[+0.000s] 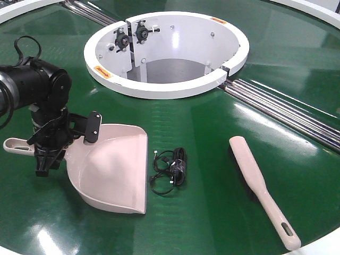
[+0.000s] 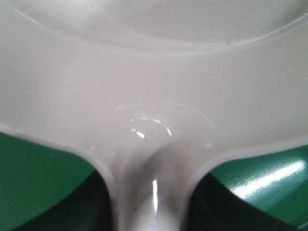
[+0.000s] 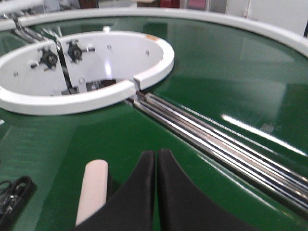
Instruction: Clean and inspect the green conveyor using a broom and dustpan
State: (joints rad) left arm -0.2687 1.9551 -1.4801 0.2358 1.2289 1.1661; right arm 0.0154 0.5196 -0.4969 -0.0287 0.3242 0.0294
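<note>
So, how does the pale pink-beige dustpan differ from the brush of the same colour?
The pale pink-beige plastic dustpan is a wide scoop with raised sides; the long pink-beige plastic broom is narrow and flat. The left gripper holds the dustpan's handle; the broom lies free. The dustpan's handle points left, the broom's toward the camera. Both share one colour and lie on the glossy green conveyor.
</note>
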